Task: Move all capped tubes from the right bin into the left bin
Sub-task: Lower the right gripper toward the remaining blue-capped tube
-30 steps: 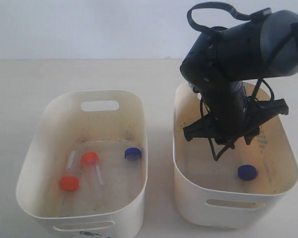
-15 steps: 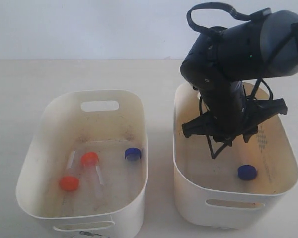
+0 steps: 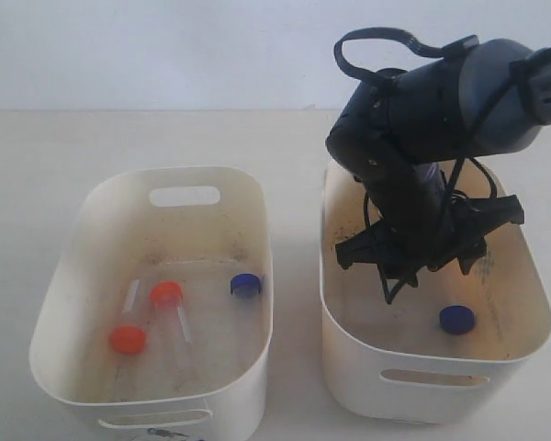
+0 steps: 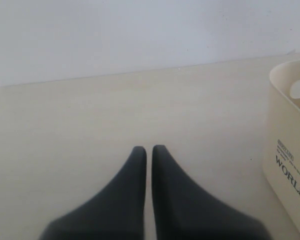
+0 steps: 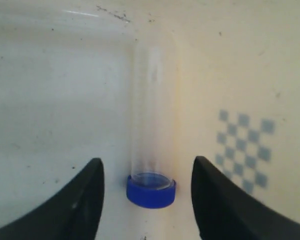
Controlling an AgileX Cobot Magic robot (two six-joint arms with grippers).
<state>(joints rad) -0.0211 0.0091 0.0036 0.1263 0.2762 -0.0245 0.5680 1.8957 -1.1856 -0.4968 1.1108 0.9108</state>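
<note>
The right bin (image 3: 438,361) holds one capped tube, its dark blue cap (image 3: 457,319) near the front. My right arm (image 3: 413,184) reaches down into this bin. In the right wrist view the clear tube (image 5: 152,100) lies along the foot of the bin wall with its blue cap (image 5: 151,192) towards me. My right gripper (image 5: 147,162) is open, one finger on each side of the cap, touching nothing. The left bin (image 3: 64,303) holds two orange-capped tubes (image 3: 166,294) (image 3: 128,339) and a blue-capped tube (image 3: 245,285). My left gripper (image 4: 149,148) is shut and empty above the bare table.
A chequered blue patch (image 5: 242,150) marks the right bin's wall beside the tube. A cream tub (image 4: 287,145) with a "WORLD" label stands to one side of my left gripper. A pale wall runs behind the beige table (image 3: 37,165).
My right gripper's fingers have spread wider. The right arm has shifted a little to the left and lower in the right bin. The tubes have not moved.
</note>
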